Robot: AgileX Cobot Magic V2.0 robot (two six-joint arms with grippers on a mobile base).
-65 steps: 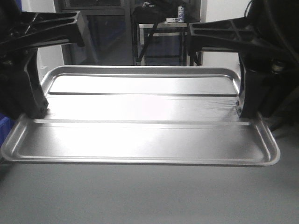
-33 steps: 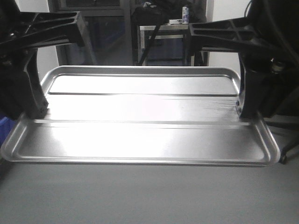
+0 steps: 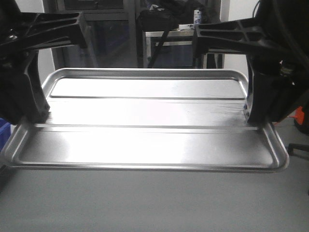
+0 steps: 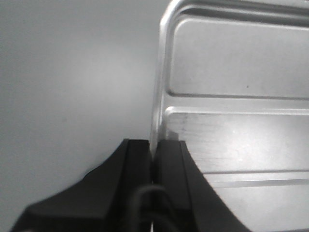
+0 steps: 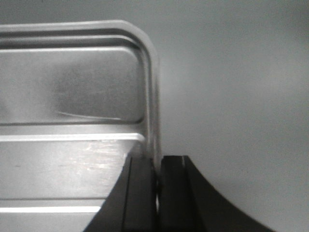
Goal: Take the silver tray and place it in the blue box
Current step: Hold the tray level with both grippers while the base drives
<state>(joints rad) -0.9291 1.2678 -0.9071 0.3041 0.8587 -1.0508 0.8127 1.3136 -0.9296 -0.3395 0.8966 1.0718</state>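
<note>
The silver tray (image 3: 145, 145) hangs level across the front view, above the grey surface (image 3: 145, 203). My left gripper (image 3: 41, 116) is shut on the tray's left rim. My right gripper (image 3: 251, 116) is shut on its right rim. The left wrist view shows the tray (image 4: 241, 72) with its rim pinched between the black fingers of the left gripper (image 4: 154, 145). The right wrist view shows the tray (image 5: 72, 87) the same way, its rim pinched in the right gripper (image 5: 158, 159). A sliver of blue (image 3: 4, 128) at the left edge may be the blue box; the rest is hidden behind the left arm.
Behind the tray stand dark glass doors and a metal rack with a small bottle (image 3: 197, 17) on top. An orange-red object (image 3: 300, 116) and a black leg (image 3: 297, 147) show at the right edge.
The background has slid to the right: the bottle and rack moved rightward and the orange-red object came into view. The tray and both grippers keep their place in the frame.
</note>
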